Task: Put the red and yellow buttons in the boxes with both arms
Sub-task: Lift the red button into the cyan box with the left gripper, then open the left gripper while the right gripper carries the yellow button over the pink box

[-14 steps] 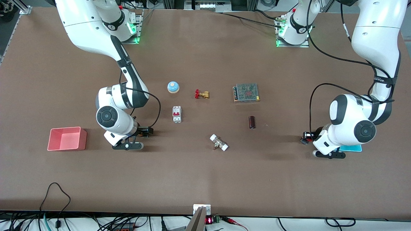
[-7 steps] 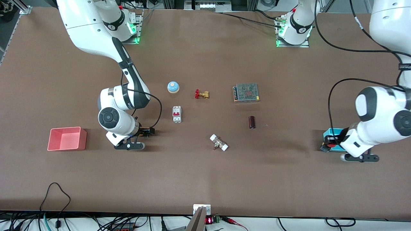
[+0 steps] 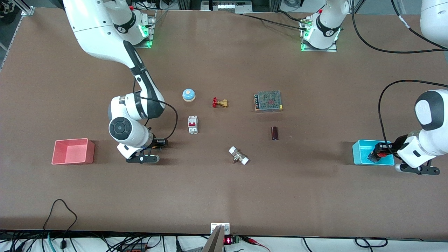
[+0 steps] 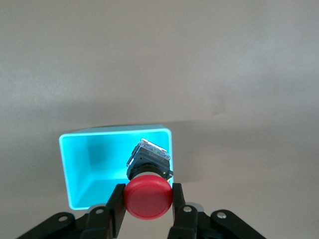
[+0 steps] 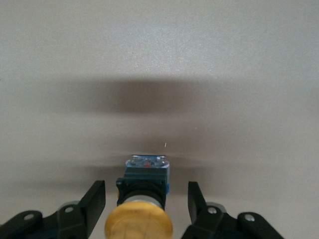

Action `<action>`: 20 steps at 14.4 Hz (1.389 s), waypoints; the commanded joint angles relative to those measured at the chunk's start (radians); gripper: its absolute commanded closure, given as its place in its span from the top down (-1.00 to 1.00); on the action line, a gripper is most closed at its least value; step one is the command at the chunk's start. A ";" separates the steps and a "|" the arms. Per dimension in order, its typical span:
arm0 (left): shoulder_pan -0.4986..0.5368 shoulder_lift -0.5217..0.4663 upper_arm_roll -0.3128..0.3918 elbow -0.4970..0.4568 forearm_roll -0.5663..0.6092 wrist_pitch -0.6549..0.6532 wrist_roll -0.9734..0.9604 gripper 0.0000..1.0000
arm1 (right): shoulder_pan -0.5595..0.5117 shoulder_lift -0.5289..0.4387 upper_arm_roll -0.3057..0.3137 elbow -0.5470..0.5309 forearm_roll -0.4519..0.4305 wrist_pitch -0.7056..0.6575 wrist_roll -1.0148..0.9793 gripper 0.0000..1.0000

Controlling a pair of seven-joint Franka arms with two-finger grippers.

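Observation:
My left gripper (image 3: pixel 379 154) is shut on the red button (image 4: pixel 148 200) by its cap. It holds the button over the cyan-blue box (image 3: pixel 360 154), near the box wall that faces the table's middle. In the left wrist view the gripper (image 4: pixel 148 193) has the box (image 4: pixel 82 169) below it. My right gripper (image 3: pixel 158 143) is low over the table between the pink-red box (image 3: pixel 72 151) and the white breaker. In the right wrist view the gripper (image 5: pixel 146 195) is open. The yellow button (image 5: pixel 139 225) lies between its fingers (image 5: pixel 94 196), which do not touch it.
Near the table's middle are a blue dome with a yellow base (image 3: pixel 188 95), a brass valve with a red handle (image 3: pixel 219 103), a white breaker (image 3: pixel 192 124), a metal mesh power supply (image 3: pixel 268 101), a dark cylinder (image 3: pixel 274 133) and a white-ended fitting (image 3: pixel 238 155).
My left arm has carried the red button toward its own end of the table, uncovering the cyan box and still moving over it. My right arm has hardly moved.

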 commanded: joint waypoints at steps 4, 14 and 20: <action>0.045 0.078 -0.003 0.005 0.021 -0.001 0.041 -0.63 | -0.002 0.008 0.004 0.014 0.016 -0.004 -0.002 -0.12; 0.045 0.140 -0.002 0.020 0.053 0.040 0.031 0.37 | -0.019 -0.120 -0.031 0.049 -0.005 -0.113 -0.014 -0.36; 0.002 0.074 -0.023 0.082 0.050 0.037 0.008 1.00 | -0.037 -0.146 -0.256 0.124 -0.010 -0.300 -0.161 -0.36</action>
